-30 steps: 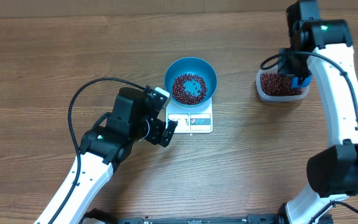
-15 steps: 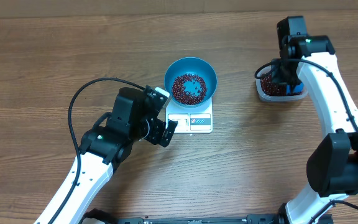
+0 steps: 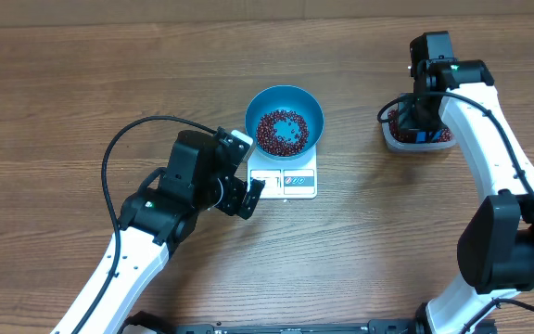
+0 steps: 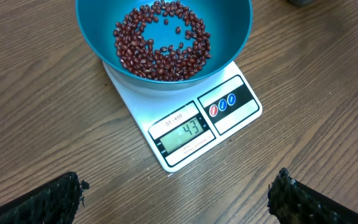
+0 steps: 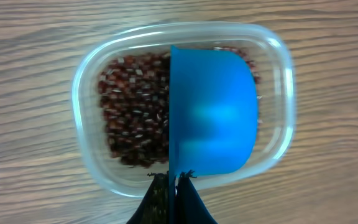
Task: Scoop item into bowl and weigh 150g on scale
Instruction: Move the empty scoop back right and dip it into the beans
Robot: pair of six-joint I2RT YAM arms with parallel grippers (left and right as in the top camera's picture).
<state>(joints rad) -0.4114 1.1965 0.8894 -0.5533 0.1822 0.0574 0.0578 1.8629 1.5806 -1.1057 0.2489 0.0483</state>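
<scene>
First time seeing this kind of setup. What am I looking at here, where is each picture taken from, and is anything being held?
Two robot arms work at a wooden table. One picture looks down from above; the other two come from wrist cameras. A blue bowl of red-brown beans sits on a white scale. A clear tub holds more beans. The right claw is shut on a blue scoop over that tub. The left claw is open and empty, facing the scale.

One bowl (image 3: 286, 97); one scale (image 3: 295, 179); one tub (image 5: 79, 106); one scoop (image 5: 213, 112).
</scene>
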